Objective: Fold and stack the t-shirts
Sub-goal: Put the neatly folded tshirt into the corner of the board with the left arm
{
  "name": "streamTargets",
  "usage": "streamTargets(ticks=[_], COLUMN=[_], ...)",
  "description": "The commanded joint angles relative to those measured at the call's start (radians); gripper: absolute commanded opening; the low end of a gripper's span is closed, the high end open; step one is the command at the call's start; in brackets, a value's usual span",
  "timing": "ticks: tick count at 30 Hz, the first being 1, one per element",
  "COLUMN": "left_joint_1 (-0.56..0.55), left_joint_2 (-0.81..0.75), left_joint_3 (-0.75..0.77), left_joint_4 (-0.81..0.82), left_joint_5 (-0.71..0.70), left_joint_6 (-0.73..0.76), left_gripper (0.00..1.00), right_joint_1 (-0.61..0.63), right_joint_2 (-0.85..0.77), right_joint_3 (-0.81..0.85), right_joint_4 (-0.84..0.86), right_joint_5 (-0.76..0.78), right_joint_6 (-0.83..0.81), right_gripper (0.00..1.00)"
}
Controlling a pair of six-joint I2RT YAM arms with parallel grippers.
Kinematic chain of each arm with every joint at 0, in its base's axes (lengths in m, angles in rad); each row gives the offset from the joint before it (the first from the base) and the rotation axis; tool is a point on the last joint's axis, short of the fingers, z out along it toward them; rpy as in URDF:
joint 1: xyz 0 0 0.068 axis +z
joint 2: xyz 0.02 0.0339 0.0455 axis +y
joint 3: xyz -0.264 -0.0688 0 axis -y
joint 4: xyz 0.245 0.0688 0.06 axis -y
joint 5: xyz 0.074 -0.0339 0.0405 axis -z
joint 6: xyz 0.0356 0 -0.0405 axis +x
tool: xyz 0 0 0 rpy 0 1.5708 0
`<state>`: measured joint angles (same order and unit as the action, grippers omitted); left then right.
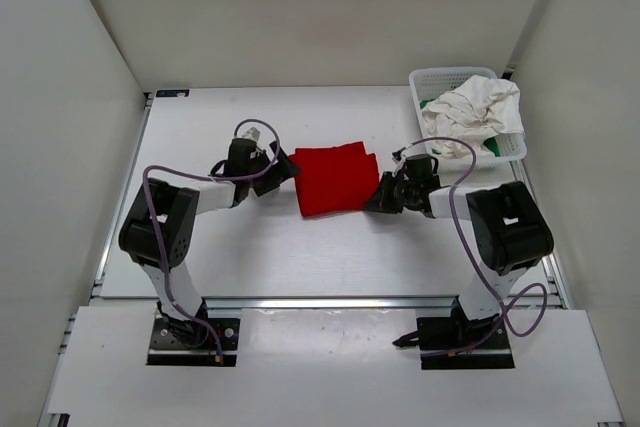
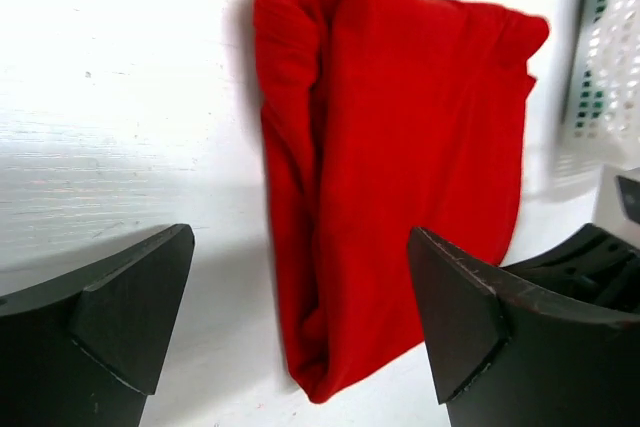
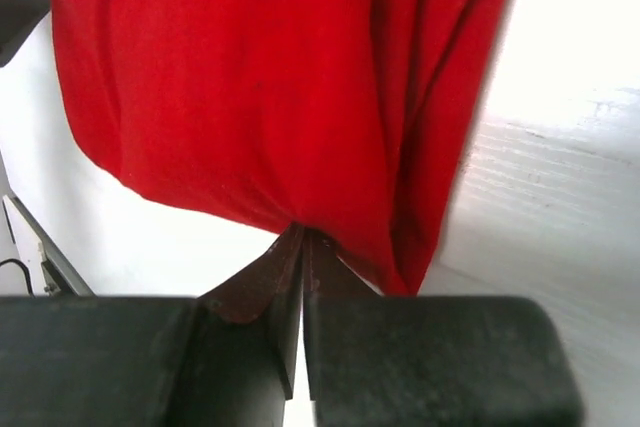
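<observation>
The red t-shirt (image 1: 333,179) lies folded into a rough rectangle mid-table. My left gripper (image 1: 287,167) sits at its left edge, open wide, and in the left wrist view its fingers (image 2: 130,317) straddle the near corner of the red t-shirt (image 2: 400,147) without touching it. My right gripper (image 1: 378,195) is at the shirt's right edge. In the right wrist view it (image 3: 303,239) is shut, its tips pinching the hem of the red t-shirt (image 3: 260,77). The white t-shirt (image 1: 475,107) is heaped in the basket, with a bit of green t-shirt (image 1: 487,150) showing beneath it.
The white mesh basket (image 1: 440,74) stands at the table's back right corner, and its wall (image 2: 600,57) shows at the right of the left wrist view. White walls close in the table on three sides. Both arms' cables loop above the table.
</observation>
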<state>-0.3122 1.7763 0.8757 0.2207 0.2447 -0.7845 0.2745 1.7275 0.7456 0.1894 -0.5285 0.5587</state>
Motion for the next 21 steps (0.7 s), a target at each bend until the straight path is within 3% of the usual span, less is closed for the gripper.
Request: streamTargets(ticks=[1, 4, 6, 9, 12, 16, 19, 21], left_joint_1=[-0.042, -0.065, -0.079, -0.096, -0.108, -0.123, -0.070, 0.031], left_joint_2=[-0.025, 0.027, 0.073, 0.126, 0.170, 0.219, 0.224, 0.230], left_joint_3=[0.003, 0.039, 0.077, 0.098, 0.114, 0.244, 0.360, 0.446], left_joint_4=[-0.036, -0.047, -0.066, -0.066, -0.011, -0.015, -0.058, -0.111], left_joint_5=[-0.044, -0.045, -0.047, -0.044, -0.010, -0.001, -0.009, 0.004], left_joint_6=[0.063, 0.083, 0.091, 0.084, 0.045, 0.021, 0.022, 0.031], left_gripper=[0.99, 0.98, 0.92, 0.55, 0.29, 0.08, 0.03, 0.03], right_joint_1=[0.006, 0.005, 0.002, -0.001, -0.007, -0.024, -0.029, -0.031], right_joint_2=[-0.048, -0.106, -0.169, -0.261, -0.342, -0.433, -0.509, -0.534], right_joint_3=[-0.017, -0.035, -0.035, -0.043, -0.054, -0.115, -0.198, -0.238], right_joint_4=[0.062, 0.058, 0.042, 0.025, 0.016, 0.010, 0.050, 0.044], right_joint_5=[0.012, 0.012, 0.007, 0.015, 0.010, -0.008, -0.024, -0.028], right_joint_6=[-0.002, 0.009, 0.004, 0.004, 0.015, 0.030, 0.070, 0.069], right_gripper=[0.04, 0.17, 0.24, 0.32, 0.38, 0.38, 0.38, 0.38])
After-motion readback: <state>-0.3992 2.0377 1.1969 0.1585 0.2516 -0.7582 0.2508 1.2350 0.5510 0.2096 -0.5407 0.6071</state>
